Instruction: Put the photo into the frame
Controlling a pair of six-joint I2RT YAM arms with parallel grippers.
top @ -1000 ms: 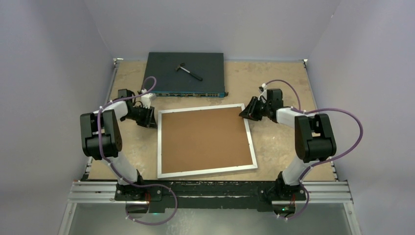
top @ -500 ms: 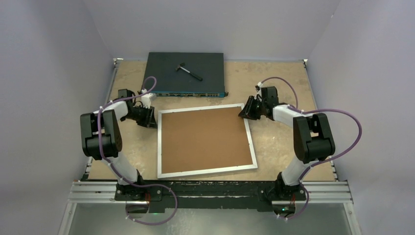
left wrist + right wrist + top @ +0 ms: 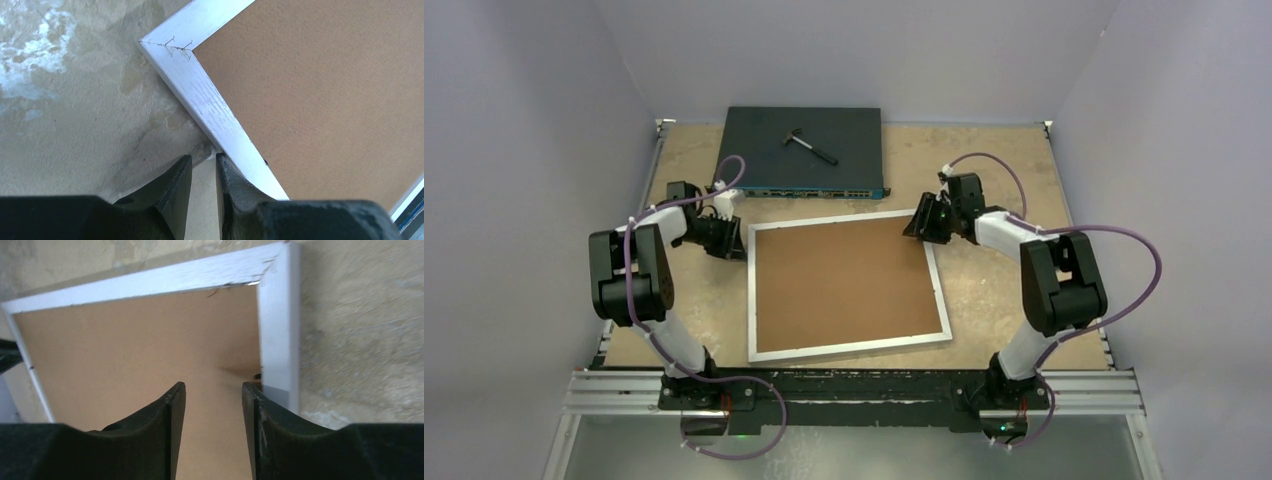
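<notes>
The frame (image 3: 751,290) lies face down in the middle of the table, its white border around a brown backing board (image 3: 844,285). The photo is hidden. My left gripper (image 3: 736,248) sits low at the frame's left edge, near the far-left corner. In the left wrist view its jaws (image 3: 204,159) stand a narrow gap apart with only table between them, one finger against the white border (image 3: 210,107). My right gripper (image 3: 912,228) hovers over the far-right corner. It is open above the backing board (image 3: 140,350), just inside the border (image 3: 277,340), and holds nothing (image 3: 214,387).
A dark flat network switch box (image 3: 804,150) lies at the back of the table with a small hammer (image 3: 809,144) on top of it. Grey walls close in the left, right and back sides. The bare tabletop (image 3: 994,160) shows to the right of the frame.
My right gripper has moved left and away from me, onto the frame's far-right corner, and its jaws have widened. The left arm has stayed in place.
</notes>
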